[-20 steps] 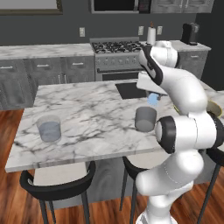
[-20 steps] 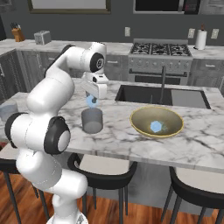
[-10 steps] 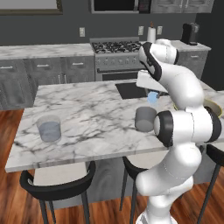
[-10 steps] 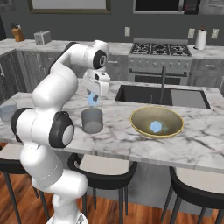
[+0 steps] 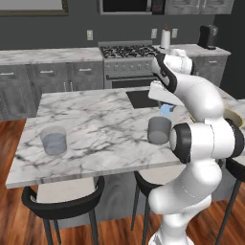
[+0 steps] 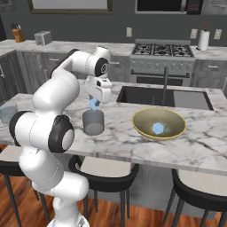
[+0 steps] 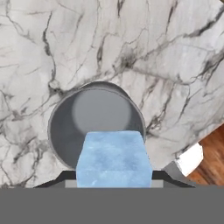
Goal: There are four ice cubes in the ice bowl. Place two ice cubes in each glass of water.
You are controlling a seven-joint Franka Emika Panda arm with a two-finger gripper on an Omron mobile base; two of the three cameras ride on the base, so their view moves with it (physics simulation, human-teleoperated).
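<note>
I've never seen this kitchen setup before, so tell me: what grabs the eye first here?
The pincer holds a small pale-blue translucent ice cube directly above a short grey tumbler of greyish water on the marble island. To that glass's right, by the sink, sits a wide yellowish-tan bowl with pale-blue ice in it. A second, clear tumbler stands alone near the island's far left end.
</note>
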